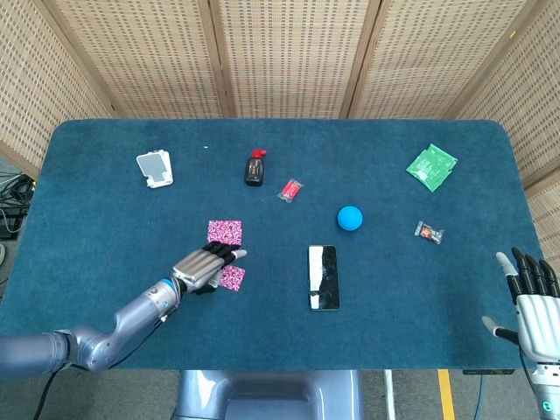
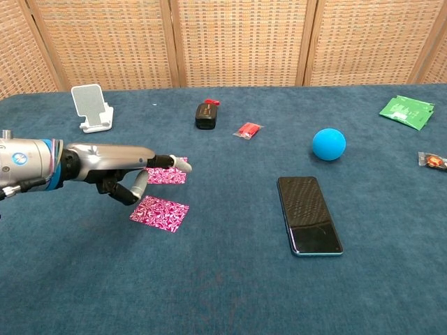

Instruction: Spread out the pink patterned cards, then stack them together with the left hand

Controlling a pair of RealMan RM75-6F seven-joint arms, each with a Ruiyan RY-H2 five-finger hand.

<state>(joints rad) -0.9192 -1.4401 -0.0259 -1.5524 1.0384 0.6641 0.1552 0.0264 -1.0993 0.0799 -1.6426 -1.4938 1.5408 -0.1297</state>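
The left hand point(image 2: 129, 171) reaches out flat and low over the blue worktop point(image 1: 114, 219), fingers partly curled, holding nothing. One pink card point(image 2: 159, 213) lies just near of it; another pink card point(image 1: 225, 232) lies just beyond. The right hand point(image 1: 532, 302) waits open at the near right edge.

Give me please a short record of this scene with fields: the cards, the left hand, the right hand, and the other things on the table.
cards: two pink patterned cards lie apart, far card, near card
left hand: left hand over the cards, fingers extended, holding nothing
right hand: right hand at the table edge, fingers spread, idle
table: blue cloth table
other things: phone, blue ball, green packet, phone stand
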